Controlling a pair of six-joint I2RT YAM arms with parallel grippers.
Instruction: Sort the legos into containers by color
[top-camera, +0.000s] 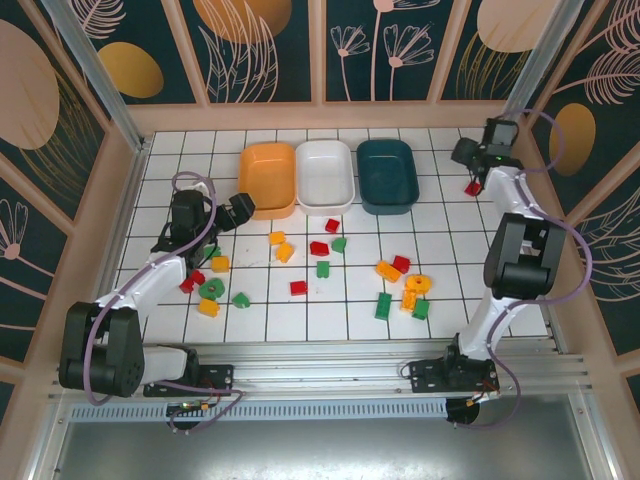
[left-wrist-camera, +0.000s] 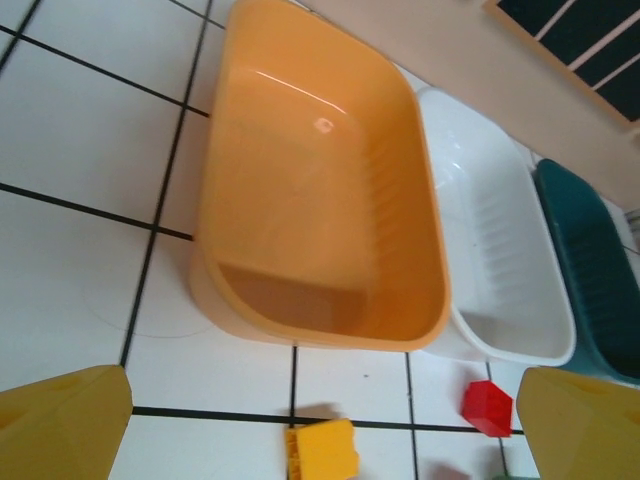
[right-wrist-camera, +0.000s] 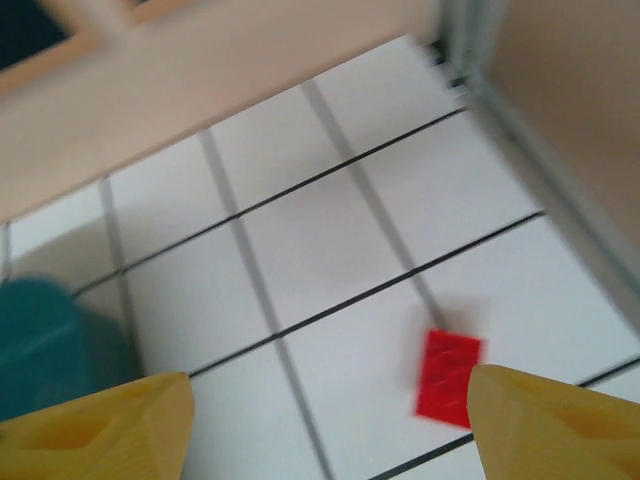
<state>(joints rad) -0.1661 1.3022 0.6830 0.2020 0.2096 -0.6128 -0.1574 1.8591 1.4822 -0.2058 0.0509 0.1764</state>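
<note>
Three containers stand in a row at the back: an orange tub (top-camera: 268, 178) (left-wrist-camera: 320, 200), a white tub (top-camera: 325, 176) (left-wrist-camera: 500, 260) and a dark teal tub (top-camera: 387, 175) (left-wrist-camera: 595, 260), with nothing in the parts I see. Red, green and yellow legos lie scattered mid-table. My left gripper (top-camera: 235, 212) (left-wrist-camera: 322, 385) is open at the front left corner of the orange tub, left of a yellow lego (left-wrist-camera: 322, 450) with a red lego (left-wrist-camera: 487, 407) to its right. My right gripper (top-camera: 475, 165) (right-wrist-camera: 330, 385) is open at the far right. A blurred red lego (top-camera: 471, 187) (right-wrist-camera: 447, 373) shows beside its right finger, not gripped.
A cluster of yellow, green and red bricks (top-camera: 405, 285) lies right of centre and another (top-camera: 210, 285) under the left arm. The wooden side wall and metal post (right-wrist-camera: 560, 150) stand close to the right gripper. The teal tub's corner (right-wrist-camera: 50, 340) is at its left.
</note>
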